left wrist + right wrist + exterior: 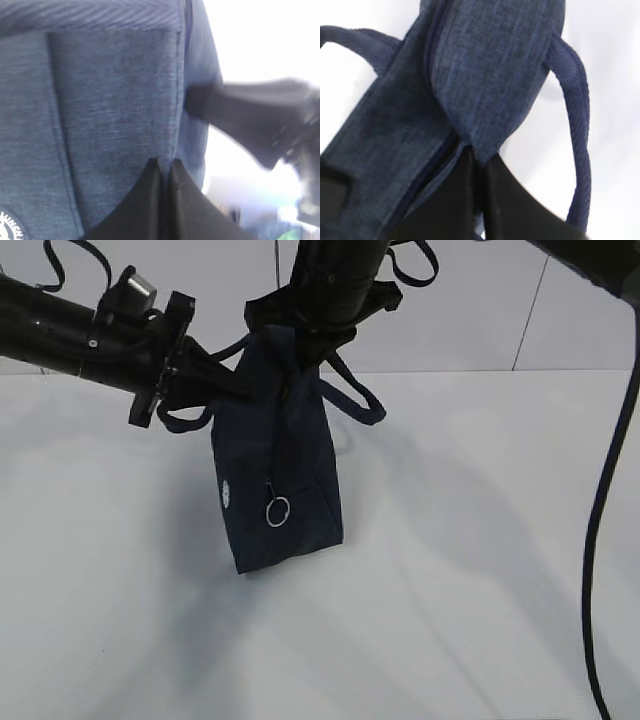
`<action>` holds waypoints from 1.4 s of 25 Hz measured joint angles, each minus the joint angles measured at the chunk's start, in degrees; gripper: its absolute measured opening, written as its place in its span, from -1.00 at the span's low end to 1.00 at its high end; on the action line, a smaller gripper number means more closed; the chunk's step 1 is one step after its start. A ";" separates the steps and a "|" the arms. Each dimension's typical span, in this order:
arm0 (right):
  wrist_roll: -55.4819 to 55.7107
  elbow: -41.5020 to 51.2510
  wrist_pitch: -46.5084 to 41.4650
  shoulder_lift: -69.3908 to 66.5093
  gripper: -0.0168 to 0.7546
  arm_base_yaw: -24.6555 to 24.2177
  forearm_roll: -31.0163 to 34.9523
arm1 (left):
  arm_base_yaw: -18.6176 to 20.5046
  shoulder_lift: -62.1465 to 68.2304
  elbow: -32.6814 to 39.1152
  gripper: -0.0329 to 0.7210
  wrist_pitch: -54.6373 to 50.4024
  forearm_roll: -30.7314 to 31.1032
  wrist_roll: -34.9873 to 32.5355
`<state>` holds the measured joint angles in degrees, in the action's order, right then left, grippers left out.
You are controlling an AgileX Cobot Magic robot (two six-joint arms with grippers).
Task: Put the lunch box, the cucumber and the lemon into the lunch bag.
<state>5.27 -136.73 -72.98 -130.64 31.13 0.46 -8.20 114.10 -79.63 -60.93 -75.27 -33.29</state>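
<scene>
The dark navy lunch bag (pixel 280 470) hangs over the white table, its zipper ring pull (pixel 277 511) hanging down the front and a white logo (pixel 227 493) on its side. My left gripper (pixel 235 380) is shut on the bag's upper left edge; in the left wrist view (pixel 164 162) its jaws pinch the fabric (pixel 115 100). My right gripper (pixel 310 345) is shut on the bag's top; in the right wrist view (pixel 479 160) its jaws pinch the top flap (pixel 495 75). A loop handle (pixel 577 125) hangs beside it. The lunch box, cucumber and lemon are out of view.
The white table (pixel 470 570) spreads round the bag. A black cable (pixel 605 500) hangs down at the right edge. A white tiled wall (pixel 500 310) stands behind.
</scene>
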 joint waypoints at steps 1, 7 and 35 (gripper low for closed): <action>0.00 0.00 0.00 0.00 -0.95 -0.23 -0.46 | -0.62 0.00 0.00 -0.94 0.95 -0.83 -0.26; 0.00 0.12 0.00 0.00 -0.95 -3.56 -1.06 | -2.56 0.00 0.00 -0.94 8.12 -9.41 -3.16; 3.94 0.12 0.34 -0.21 -0.52 -5.43 -1.46 | -4.66 8.87 -5.41 -0.78 7.63 -20.81 -7.30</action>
<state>9.21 -136.61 -72.65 -130.86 25.70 -1.01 -12.86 122.97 -85.04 -53.30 -96.09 -40.59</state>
